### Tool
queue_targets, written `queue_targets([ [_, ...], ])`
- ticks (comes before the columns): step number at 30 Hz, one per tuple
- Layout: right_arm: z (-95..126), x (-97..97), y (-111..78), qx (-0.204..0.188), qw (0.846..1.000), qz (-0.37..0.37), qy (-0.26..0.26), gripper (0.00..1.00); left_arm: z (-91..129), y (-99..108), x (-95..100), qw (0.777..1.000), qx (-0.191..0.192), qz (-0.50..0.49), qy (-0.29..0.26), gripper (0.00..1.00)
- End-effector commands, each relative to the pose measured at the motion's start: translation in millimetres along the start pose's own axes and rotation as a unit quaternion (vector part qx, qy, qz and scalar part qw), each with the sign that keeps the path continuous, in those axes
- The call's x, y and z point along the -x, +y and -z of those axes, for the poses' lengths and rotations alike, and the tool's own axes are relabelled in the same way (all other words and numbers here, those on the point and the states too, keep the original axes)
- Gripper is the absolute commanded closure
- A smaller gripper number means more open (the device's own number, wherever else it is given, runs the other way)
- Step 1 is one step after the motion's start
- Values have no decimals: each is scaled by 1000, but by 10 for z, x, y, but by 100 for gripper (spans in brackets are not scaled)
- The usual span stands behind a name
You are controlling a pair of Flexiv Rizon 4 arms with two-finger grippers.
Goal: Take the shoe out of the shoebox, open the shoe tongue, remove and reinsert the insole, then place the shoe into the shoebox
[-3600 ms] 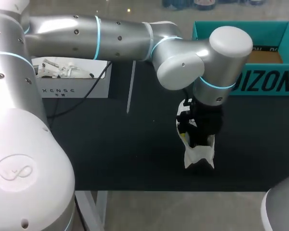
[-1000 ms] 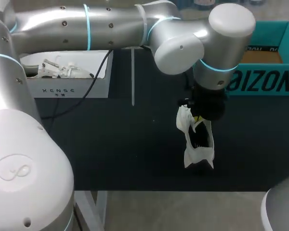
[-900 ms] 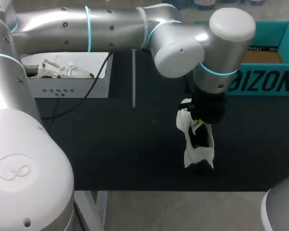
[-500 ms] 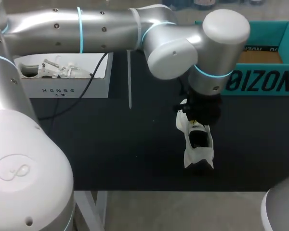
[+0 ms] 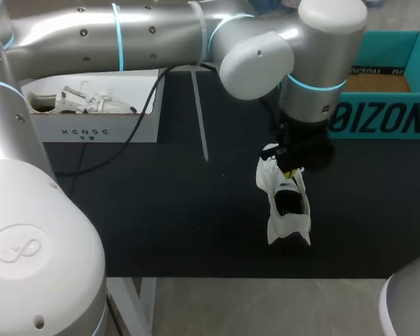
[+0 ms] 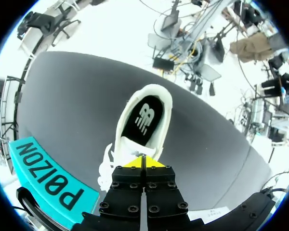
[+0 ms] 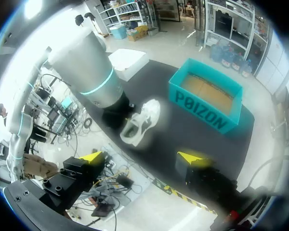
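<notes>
Surroundings: black mat (image 5: pixel 161 210) covers the table; white open box (image 5: pixel 98 129) sits at mat's far-left, holding pale parts; thin pale strip (image 5: pixel 199 115) hangs from L arm over mat between white box and shoebox (image 5: pixel 385 119). Shoebox: teal, open top, brown inner floor, dark lettering on front wall; stands at mat's far-right, well apart from the shoe (image 5: pixel 288 210).

Obstructions: L arm (image 5: pixel 161 35) enters from the left and spans mat's far side; its wrist hangs directly over shoe's front half, hiding toe and most of the lacing in head view. R arm (image 5: pixel 413 301) shows only as a pale corner at near-right, clear of the mat.

L gripper (image 6: pixel 142 162): yellow tips pressed together, only a hairline slit between them; tips sit at the tongue (image 6: pixel 133 153) edge; cannot tell if any fabric is nipped. R gripper (image 7: pixel 143 158): fingers spread wide, nothing between them; high up and off the table's near side, well apart from shoe.

Shoe: white, sole down on mat, outside the shoebox, close to mat's near edge; heel end points to near edge, front end under L wrist. Collar opening faces up; black insole (image 6: pixel 143 118) w/ white logo lies seated inside. White laces (image 6: pixel 106 166) hang loose beside L gripper.
</notes>
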State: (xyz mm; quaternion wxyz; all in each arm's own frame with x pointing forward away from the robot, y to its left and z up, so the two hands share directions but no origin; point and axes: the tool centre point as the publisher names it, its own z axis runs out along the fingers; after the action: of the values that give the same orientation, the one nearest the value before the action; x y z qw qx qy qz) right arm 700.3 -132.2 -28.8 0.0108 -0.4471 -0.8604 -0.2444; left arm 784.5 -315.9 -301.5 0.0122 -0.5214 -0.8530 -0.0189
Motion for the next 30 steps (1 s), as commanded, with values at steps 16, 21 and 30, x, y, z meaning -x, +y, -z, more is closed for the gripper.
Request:
queue_targets([
  [16, 10, 13, 27, -4, 1000, 0, 1, 0, 17, -700, -635, 975, -23, 207, 76, 100],
  [21, 10, 13, 27, -4, 1000, 0, 1, 0, -11, -751, -707, 968, -33, 236, 77, 100],
  [30, 10, 13, 27, -4, 1000, 0, 1, 0, -41, -790, -742, 969, -42, 234, 69, 0],
])
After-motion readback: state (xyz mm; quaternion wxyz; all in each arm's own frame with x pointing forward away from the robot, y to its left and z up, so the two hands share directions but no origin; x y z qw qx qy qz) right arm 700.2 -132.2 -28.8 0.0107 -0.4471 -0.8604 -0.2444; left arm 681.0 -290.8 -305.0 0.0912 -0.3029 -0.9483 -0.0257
